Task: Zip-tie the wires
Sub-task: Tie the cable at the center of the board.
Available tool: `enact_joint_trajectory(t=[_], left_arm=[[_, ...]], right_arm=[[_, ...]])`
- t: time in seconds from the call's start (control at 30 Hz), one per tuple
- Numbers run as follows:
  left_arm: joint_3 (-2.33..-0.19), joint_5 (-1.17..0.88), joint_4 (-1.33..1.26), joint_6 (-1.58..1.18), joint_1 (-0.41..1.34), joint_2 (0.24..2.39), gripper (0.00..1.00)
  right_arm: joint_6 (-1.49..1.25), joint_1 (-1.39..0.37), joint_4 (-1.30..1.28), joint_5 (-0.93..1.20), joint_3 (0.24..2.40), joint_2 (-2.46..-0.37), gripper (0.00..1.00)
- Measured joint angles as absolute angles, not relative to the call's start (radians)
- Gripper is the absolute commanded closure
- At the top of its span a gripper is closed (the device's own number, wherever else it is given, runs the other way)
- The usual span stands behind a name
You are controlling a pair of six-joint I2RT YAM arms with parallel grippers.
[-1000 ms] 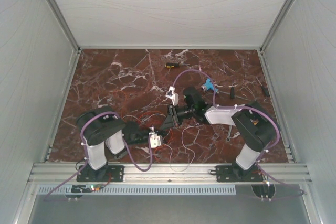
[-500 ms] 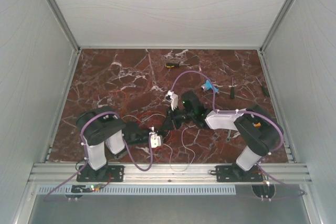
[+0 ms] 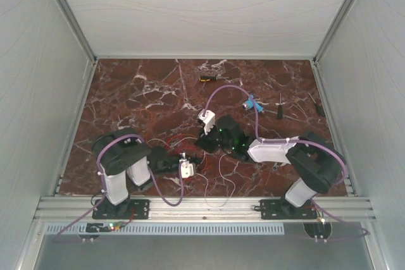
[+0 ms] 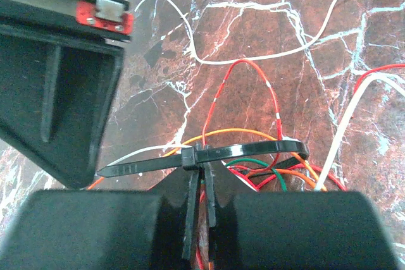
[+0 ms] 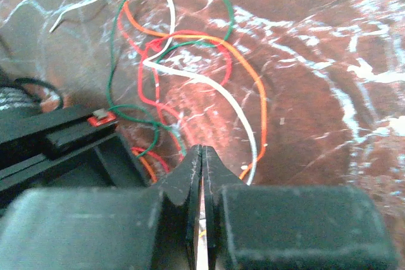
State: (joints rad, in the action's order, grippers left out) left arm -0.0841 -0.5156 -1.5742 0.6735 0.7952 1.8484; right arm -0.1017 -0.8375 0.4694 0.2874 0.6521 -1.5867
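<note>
The wires [image 4: 243, 71] are thin red, white, orange and green strands tangled on the marble table [image 3: 126, 99]. They also show in the right wrist view [image 5: 190, 77]. A black zip tie [image 4: 247, 151] loops around the bundle, with its tail pointing left. My left gripper [image 4: 201, 164] is shut on the zip tie at its head. My right gripper [image 5: 201, 151] has its jaws closed just above the wires, and nothing shows between them. In the left wrist view the right gripper's body [image 4: 60, 93] hangs at the upper left, with the tail tip reaching its lower corner.
In the top view both grippers, left [image 3: 192, 156] and right [image 3: 204, 143], meet near the table's front middle. A yellow-handled tool [image 3: 207, 78] lies at the back middle, and a blue object [image 3: 253, 102] and two screwdrivers [image 3: 280, 107] lie at the right. Loose white strands [image 3: 221, 175] trail toward the front edge.
The right arm has shifted a little and turned its gripper, still close to the left gripper over the wires. The left arm has stayed in place.
</note>
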Motion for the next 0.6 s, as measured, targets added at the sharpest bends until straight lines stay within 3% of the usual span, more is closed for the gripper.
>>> enact_joint_trajectory(t=[0.33, 0.5, 0.6], left_arm=[[-0.084, -0.532, -1.575, 0.673, 0.799, 1.848, 1.0], [-0.084, -0.532, -1.575, 0.673, 0.799, 1.848, 1.0], [-0.084, -0.529, -1.575, 0.673, 0.8, 1.848, 1.0]], right_arm=[[-0.101, -0.831, 0.524, 0.194, 0.648, -1.568, 0.98], [-0.194, -0.774, 0.463, 0.25, 0.641, -1.458, 0.68], [-0.227, -0.731, 0.397, 0.287, 0.629, -1.348, 0.62]])
